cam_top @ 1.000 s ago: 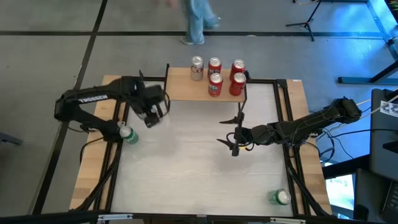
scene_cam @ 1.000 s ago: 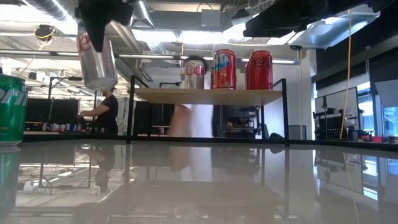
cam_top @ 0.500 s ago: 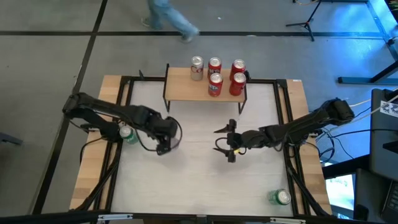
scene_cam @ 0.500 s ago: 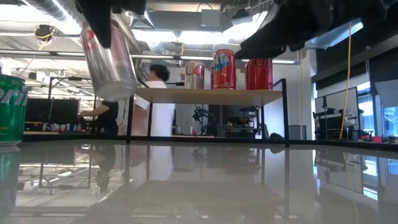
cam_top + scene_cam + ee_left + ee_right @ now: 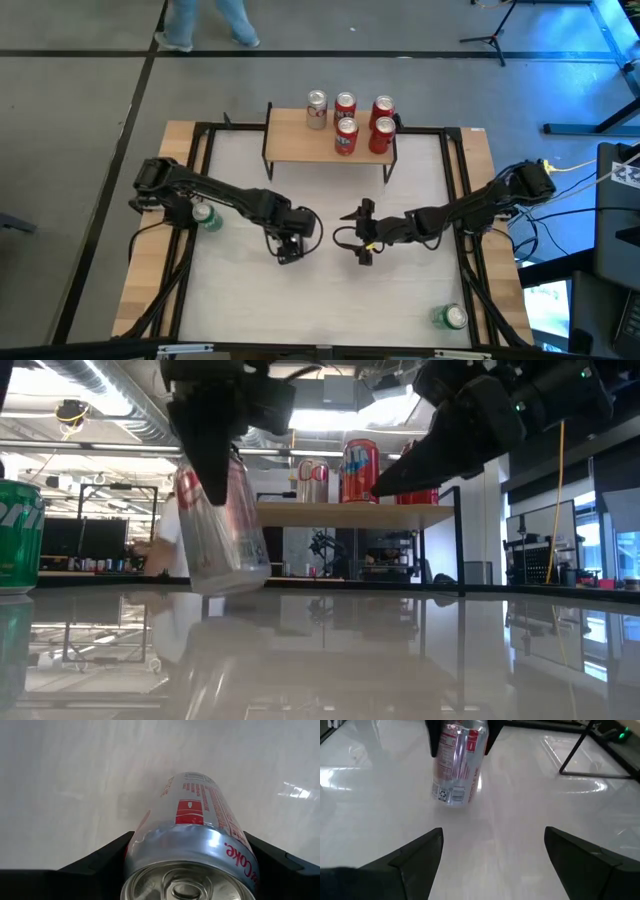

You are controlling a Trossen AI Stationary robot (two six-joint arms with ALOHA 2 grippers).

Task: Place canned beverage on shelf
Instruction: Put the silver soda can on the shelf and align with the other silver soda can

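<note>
- Holding a silver can in my left fingers, clamped on its upper end; it hangs tilted over the middle of the worktop, base just clear of the surface as far as I can judge from the low view.
- Gripping near the top leaves the body free, probably so my right fingers can take it lower down.
- Right fingers spread wide and empty, near the can and facing it across a small gap.
- Shelf stands at the far edge and carries five cans; its left part looks free.
- Left wrist view shows the lid and both fingers pressed on the can's sides; high view hides the can under my gripper.
- High view alone shows two green cans apart on the worktop.
</note>
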